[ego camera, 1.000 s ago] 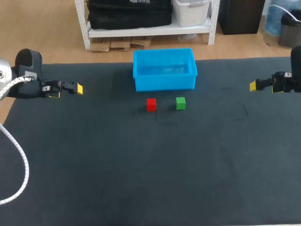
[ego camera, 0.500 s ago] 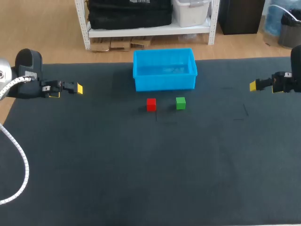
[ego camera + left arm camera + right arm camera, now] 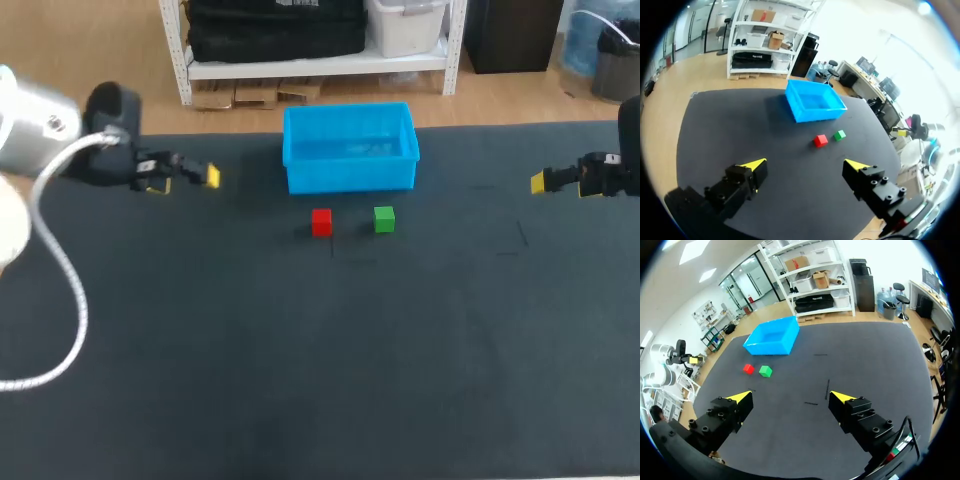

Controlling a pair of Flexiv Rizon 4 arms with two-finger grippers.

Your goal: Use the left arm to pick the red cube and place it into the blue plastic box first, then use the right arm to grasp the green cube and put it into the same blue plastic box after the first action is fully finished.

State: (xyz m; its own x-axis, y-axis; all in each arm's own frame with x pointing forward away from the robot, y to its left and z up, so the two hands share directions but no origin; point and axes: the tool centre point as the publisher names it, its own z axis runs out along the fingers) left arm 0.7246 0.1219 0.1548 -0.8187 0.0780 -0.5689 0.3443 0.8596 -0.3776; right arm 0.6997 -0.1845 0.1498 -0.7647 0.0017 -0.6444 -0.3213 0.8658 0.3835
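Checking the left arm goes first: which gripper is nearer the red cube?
Left. The left gripper is left of the red cube, beside the blue box; the right gripper is farther off, beyond the green cube.

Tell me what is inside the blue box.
Nothing shows inside the blue box, only its bare floor. The red cube and green cube sit outside, in front of it. In the head view its near wall hides a strip of floor.
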